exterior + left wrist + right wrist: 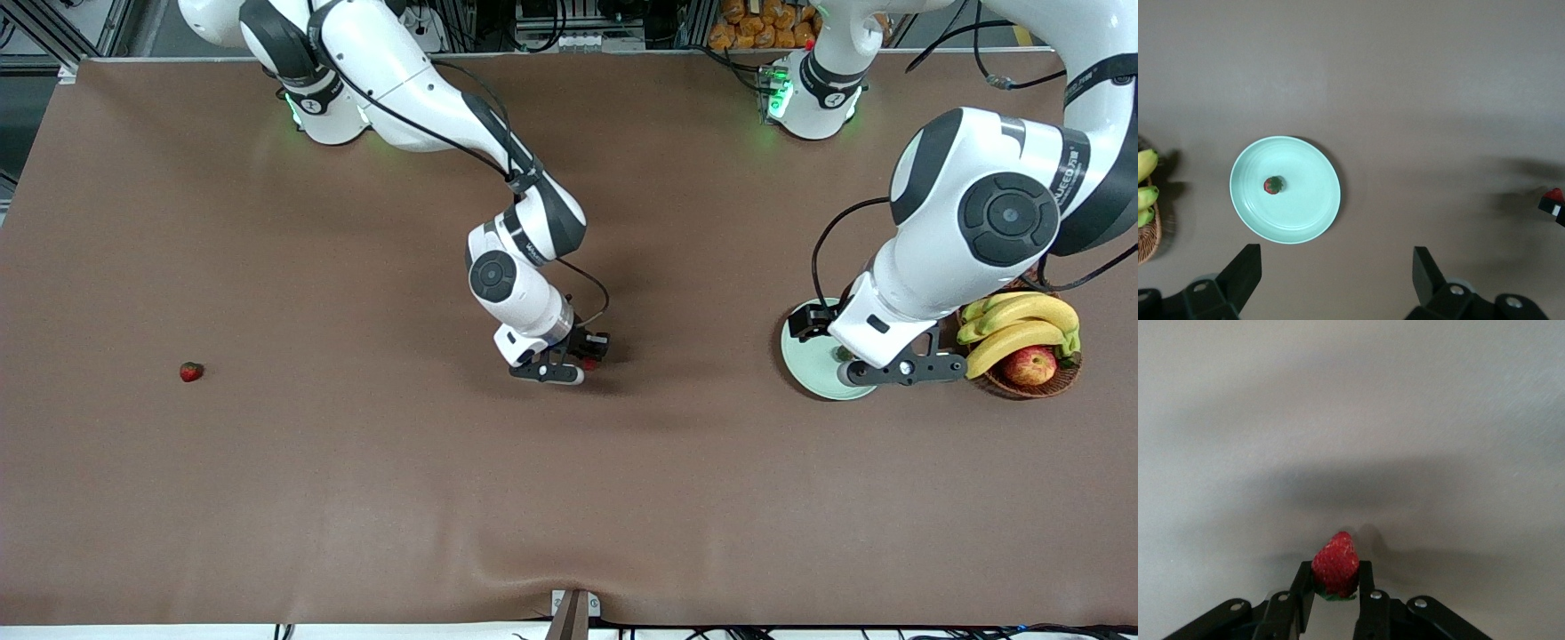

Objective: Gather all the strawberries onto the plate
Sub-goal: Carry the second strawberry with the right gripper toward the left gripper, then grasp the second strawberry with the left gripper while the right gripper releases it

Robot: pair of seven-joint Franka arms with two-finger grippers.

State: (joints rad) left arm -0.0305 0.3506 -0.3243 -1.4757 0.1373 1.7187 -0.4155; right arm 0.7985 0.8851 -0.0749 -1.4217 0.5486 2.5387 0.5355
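Red strawberry (1335, 565) sits pinched in the right gripper (582, 358); set it down on the table right here, short of the mint plate (1313, 200), and release. Left gripper (1335, 277) waits above, fingers spread.

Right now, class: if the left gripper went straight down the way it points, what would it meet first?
Probably the plate or bare table by its rim; the open left gripper hangs over that edge, depth unclear.

One strawberry (1274, 185) lies on the mint plate (1308, 213), another strawberry (191, 372) on the table, a third strawberry (1336, 565) pinched aloft.
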